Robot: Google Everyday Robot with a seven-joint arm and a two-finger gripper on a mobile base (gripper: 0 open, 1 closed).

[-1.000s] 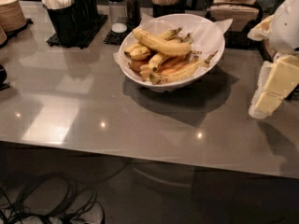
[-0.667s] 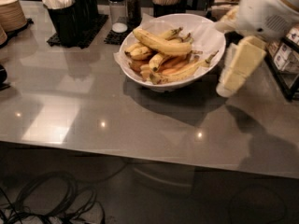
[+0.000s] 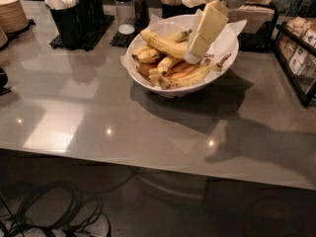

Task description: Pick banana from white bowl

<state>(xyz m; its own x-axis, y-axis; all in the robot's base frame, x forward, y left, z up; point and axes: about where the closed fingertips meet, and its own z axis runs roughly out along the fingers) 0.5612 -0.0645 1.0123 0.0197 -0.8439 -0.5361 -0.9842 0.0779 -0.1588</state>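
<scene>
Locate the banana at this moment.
Upper centre of the camera view: the banana lies atop the heap in the white bowl, with the hand poised at its right-hand end.

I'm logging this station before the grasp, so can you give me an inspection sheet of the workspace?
Surface: grey counter, glossy, with light glints.
Job's things: banana on top of the heap in the paper-lined white bowl.
Clutter: black caddy, two shakers, tan plates, wire rack.
Grippers: gripper over the bowl, tip at the banana's right end; contact unclear.
Cables: loose cables on the floor under the counter.
Surroundings: nothing seen of people.
</scene>
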